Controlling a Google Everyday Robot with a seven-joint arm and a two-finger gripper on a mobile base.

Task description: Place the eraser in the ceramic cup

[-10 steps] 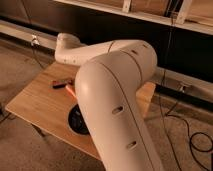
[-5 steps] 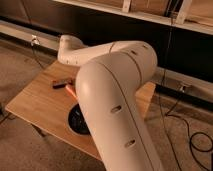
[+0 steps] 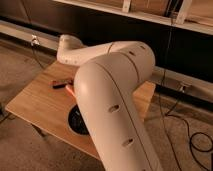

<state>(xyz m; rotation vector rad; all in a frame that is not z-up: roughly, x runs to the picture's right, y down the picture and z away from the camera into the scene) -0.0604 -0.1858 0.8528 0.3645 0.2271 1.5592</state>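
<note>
Small flat dark eraser (image 3: 60, 83) with the reddish end sits near the wooden tabletop's (image 3: 40, 107) far corner, touching-close to an orange tapered stick (image 3: 70, 90), and with the bulky white arm (image 3: 115, 100) hiding both gripper (wide or narrow, can't tell) and ceramic cup, a blind grab could snag that stick instead.

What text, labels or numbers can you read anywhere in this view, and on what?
None: no readable text on the white robot arm, the light wooden table, the small dark eraser with a reddish end or the wide black round dish.
The hand is not in view.
</note>
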